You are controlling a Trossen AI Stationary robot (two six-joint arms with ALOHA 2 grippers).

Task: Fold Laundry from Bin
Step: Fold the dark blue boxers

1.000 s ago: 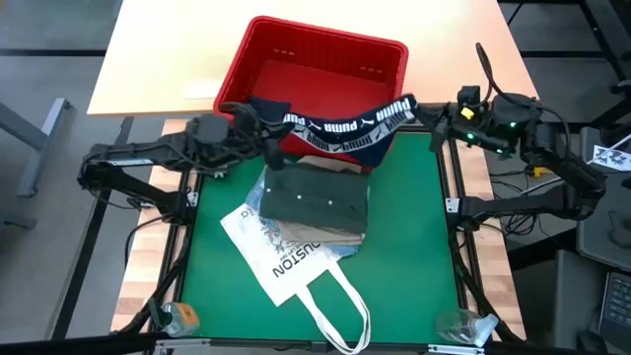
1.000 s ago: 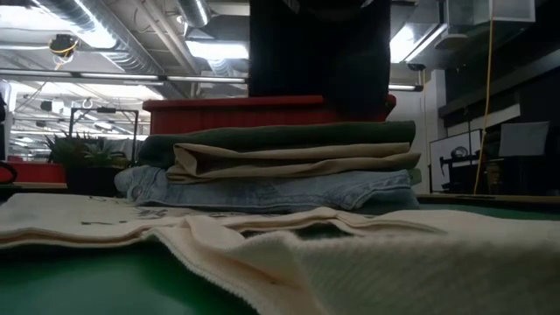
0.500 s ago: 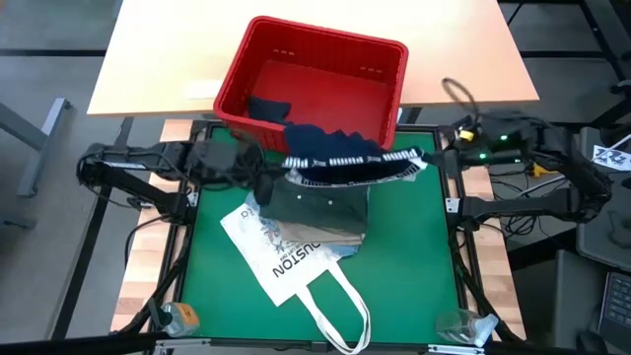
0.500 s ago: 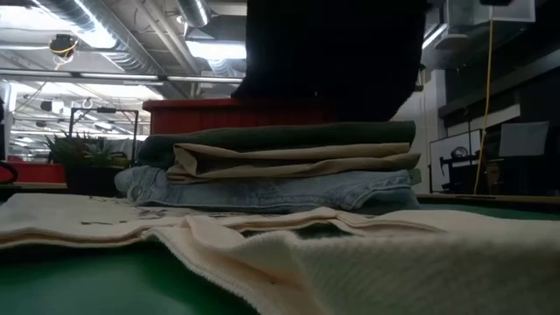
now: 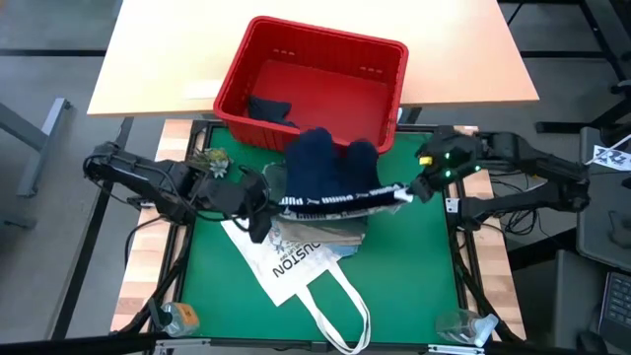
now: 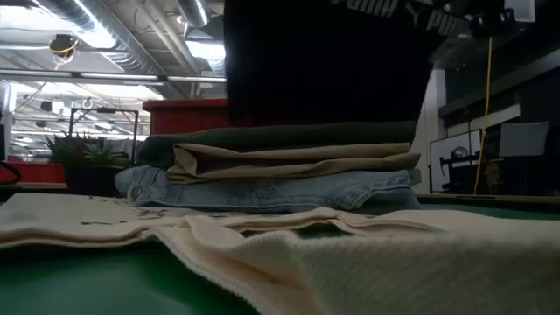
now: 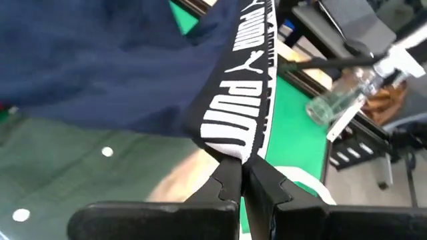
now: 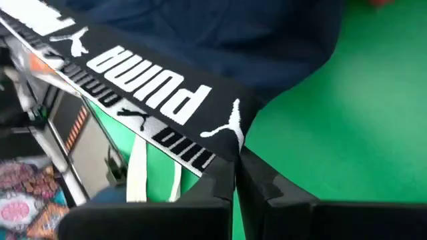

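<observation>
Two dark jointed arms, cables along them; green lights glow near the right hand (image 5: 407, 194).

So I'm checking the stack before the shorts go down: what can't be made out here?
- High view: the folded stack is mostly covered by the navy shorts.
- Low view: the red bin is mostly hidden behind the stack and the shorts.
- Low view: the tote bag blurs near the camera.

The green table mat (image 5: 414, 266) bears a white tote bag (image 5: 286, 266) under folded laundry (image 6: 280, 166).
</observation>
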